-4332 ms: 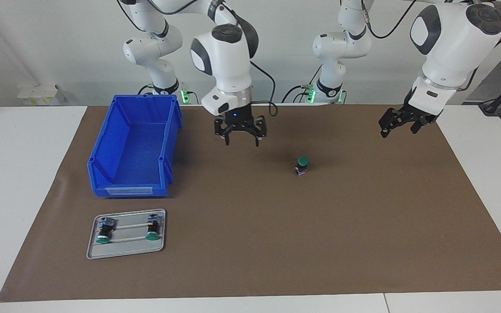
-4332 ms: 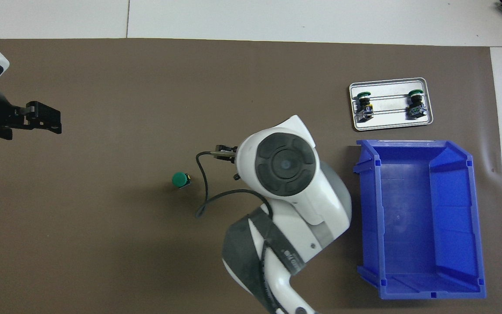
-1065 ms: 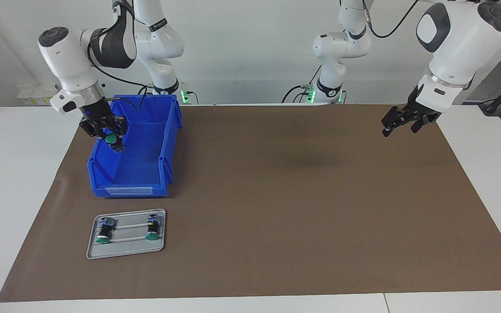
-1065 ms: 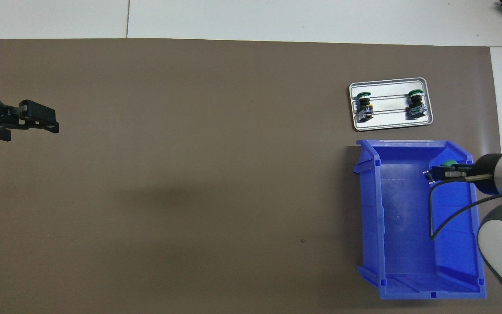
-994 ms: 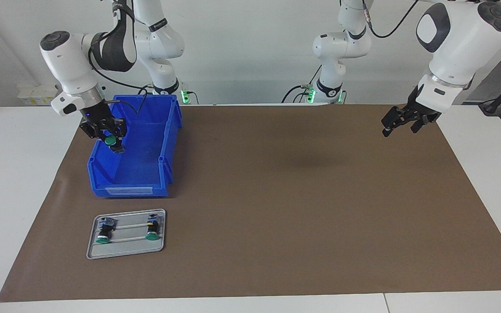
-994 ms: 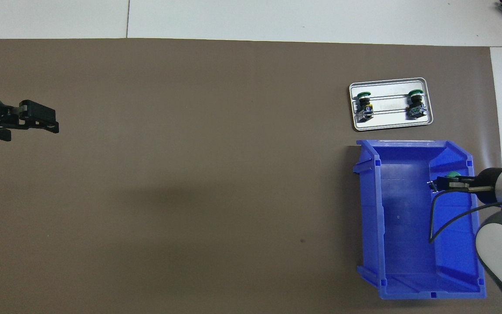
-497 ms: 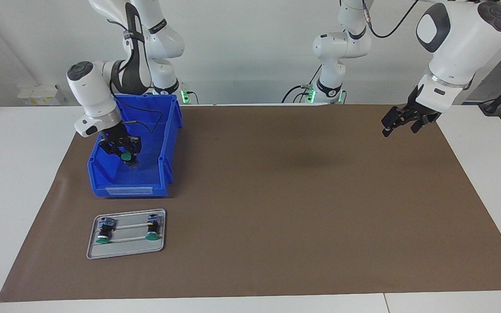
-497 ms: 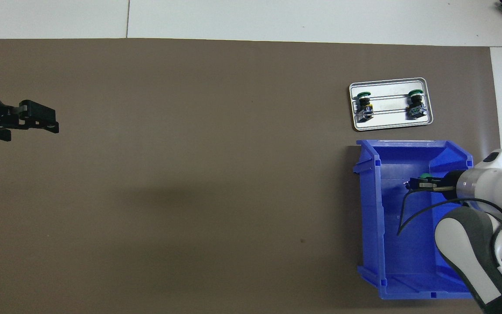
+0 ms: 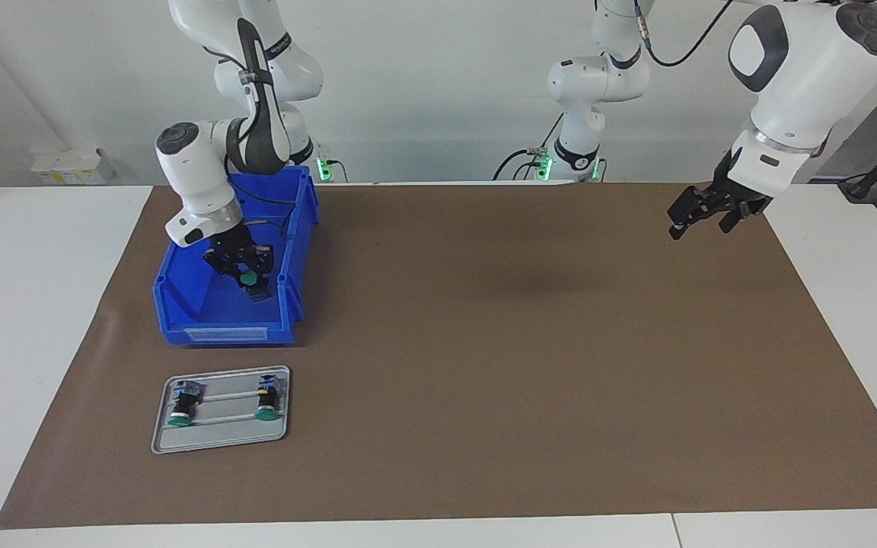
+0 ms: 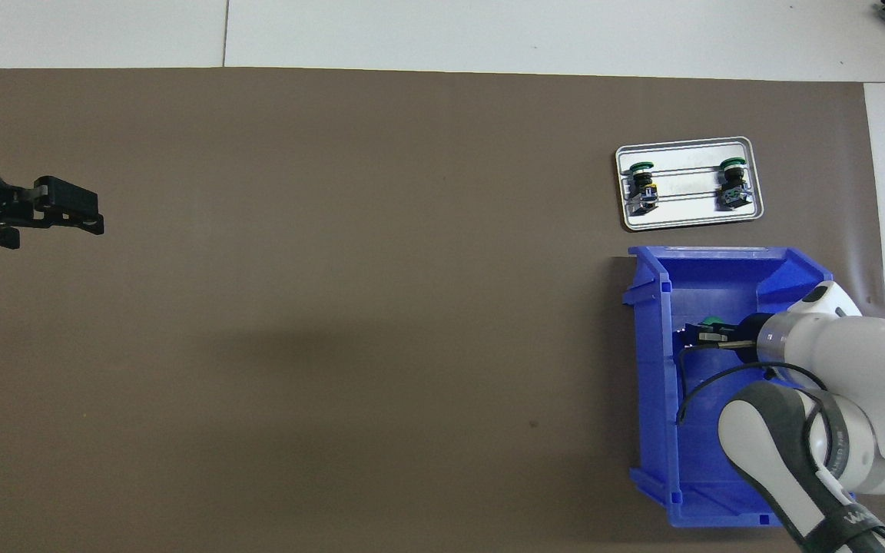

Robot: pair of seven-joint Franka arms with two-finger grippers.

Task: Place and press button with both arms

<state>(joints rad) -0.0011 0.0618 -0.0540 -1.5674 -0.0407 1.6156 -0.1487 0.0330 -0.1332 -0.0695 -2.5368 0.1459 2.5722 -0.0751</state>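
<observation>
no writing can be read on anything here. the right hand (image 9: 248,272) is down inside the blue bin (image 9: 180,304), opening to let go of the button (image 9: 247,280), its green cap facing away from the robots and its long axis tilted. the left hand (image 9: 701,215) waits over the tabletop (image 9: 530,365), well apart from the bin; whether it is open i cannot tell.

Bin (image 9: 180,308) (image 10: 650,369) sits at the right arm's end of the bench (image 9: 484,365) (image 10: 335,307). Tray (image 9: 161,438) (image 10: 688,221) lies just beside it, farther from the robots, with two buttons (image 9: 181,401) (image 10: 641,183) in it.
</observation>
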